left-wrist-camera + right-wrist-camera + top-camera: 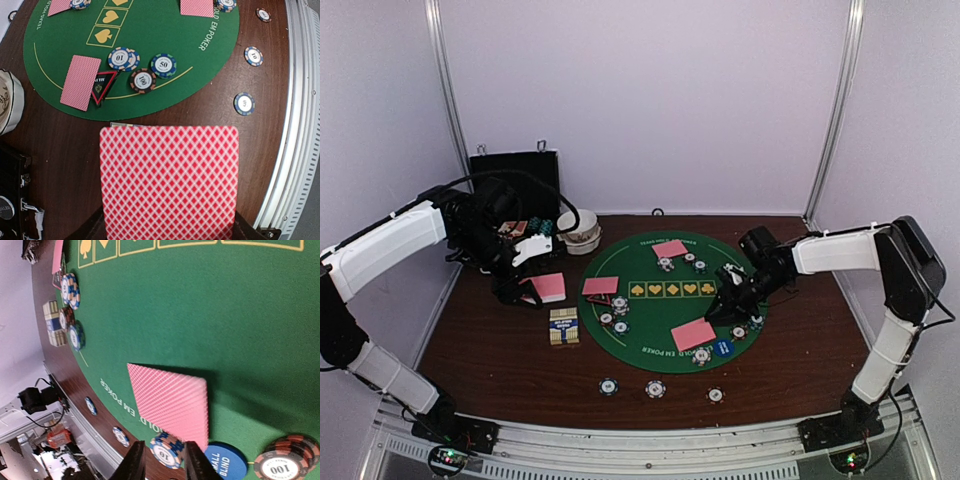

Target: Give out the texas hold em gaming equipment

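From above, the left gripper (532,285) is clenching a deck of pink-backed playing cards (549,287) left of centre, over the brown wooden table (490,350), just beside the round green felt mat (650,325). The right gripper (732,303) is hovering over the mat's right part.

In the left wrist view, the held deck (169,180) is filling the lower centre.

In the right wrist view, the right gripper's fingers (136,460) are standing apart, released. A blue-striped poker chip (166,451) is lying flat between them at the bottom edge, touching a pink-backed card (172,400) and near a blue round marker button (225,462).
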{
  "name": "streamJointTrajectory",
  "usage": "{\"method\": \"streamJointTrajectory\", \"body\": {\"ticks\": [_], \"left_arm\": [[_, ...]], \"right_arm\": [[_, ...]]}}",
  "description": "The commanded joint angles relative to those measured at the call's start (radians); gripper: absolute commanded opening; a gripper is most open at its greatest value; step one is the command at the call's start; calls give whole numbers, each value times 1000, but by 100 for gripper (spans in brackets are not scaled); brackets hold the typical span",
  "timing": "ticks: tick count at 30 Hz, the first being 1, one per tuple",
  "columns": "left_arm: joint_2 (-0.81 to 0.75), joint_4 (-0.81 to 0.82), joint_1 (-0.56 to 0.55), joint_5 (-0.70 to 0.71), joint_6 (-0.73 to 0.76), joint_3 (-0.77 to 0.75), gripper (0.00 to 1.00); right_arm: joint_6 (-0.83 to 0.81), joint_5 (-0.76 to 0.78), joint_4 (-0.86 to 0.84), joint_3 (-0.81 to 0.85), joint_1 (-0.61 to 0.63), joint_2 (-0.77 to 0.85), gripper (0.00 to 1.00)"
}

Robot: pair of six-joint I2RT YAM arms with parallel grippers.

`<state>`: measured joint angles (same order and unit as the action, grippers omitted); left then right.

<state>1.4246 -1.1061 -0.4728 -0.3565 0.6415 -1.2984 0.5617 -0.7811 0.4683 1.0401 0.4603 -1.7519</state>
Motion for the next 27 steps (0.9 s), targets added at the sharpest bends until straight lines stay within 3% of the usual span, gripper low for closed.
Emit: {"method": "streamJointTrajectory", "body": {"ticks": [1, 8, 9, 11, 14, 22, 27], "left_arm": [[-18, 0, 3, -29, 3, -21, 0], [-18, -1, 3, -42, -6, -19, 0], [-17, 0, 3, -44, -6, -19, 0], [-14, -1, 3, -44, -8, -19, 0], [-12, 0, 3, -44, -8, -22, 0], [-15, 0, 3, -42, -6, -30, 0], [-18, -1, 3, -39, -9, -30, 0]], "right_arm": [[-89, 102, 163, 50, -3, 53, 34], [-126, 221, 269, 156, 29, 108, 56], [-129, 240, 277, 175, 40, 110, 62], [-133, 277, 298, 215, 61, 111, 83], [-129, 332, 303, 264, 100, 121, 98], [-57, 464, 283, 398, 242, 102, 99], [78, 529, 74, 336, 315, 108, 100]]}}
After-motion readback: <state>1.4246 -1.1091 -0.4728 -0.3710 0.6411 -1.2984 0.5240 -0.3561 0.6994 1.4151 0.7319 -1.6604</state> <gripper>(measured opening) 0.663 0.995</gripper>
